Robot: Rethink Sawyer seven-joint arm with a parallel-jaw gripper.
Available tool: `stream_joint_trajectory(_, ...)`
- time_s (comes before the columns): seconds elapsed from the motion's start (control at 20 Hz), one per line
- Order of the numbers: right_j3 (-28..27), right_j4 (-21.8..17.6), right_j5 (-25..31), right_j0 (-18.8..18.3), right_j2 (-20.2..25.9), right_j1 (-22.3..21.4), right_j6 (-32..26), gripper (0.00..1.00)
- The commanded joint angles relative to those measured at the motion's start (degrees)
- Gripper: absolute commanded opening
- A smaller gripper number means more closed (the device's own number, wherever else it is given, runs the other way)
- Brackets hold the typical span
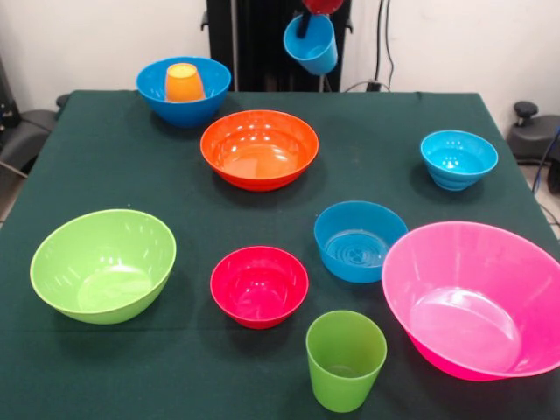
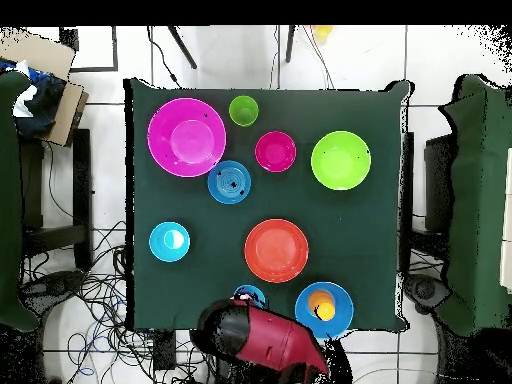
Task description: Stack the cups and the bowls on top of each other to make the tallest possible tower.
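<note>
A: Running left to right across the front view, what sits where?

B: Lower left, the lime green bowl [image 1: 103, 265]. Upper left, the large blue bowl [image 1: 184, 89] with the orange cup [image 1: 184, 82] standing upside down inside it. Centre, a little above the middle, the wide orange bowl [image 1: 259, 148]; below it the small red bowl [image 1: 259, 285].

A: And further right?

B: The green cup [image 1: 345, 360] stands upright at the bottom edge, the medium blue bowl [image 1: 359, 241] just above it. The small turquoise bowl [image 1: 458, 158] is at mid-right, and the pink bowl [image 1: 477, 297] fills the lower right, just beside the medium blue one.

A: The claw?

B: At top centre the gripper [image 1: 305, 21] grips the light blue cup [image 1: 311, 43] by its rim, the cup tilted and clear of the table [image 1: 105, 149]. From overhead the red arm [image 2: 265, 340] covers most of it.
</note>
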Motion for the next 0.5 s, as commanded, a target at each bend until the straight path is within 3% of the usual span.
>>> stream_joint_trajectory(0.05,3.7,-6.5,-4.7,-3.2,7.1,-0.7,-3.9,0.0)
stream_joint_trajectory(0.5,2.3,-8.9,-2.2,-4.2,8.2,-1.7,-2.5,0.0)
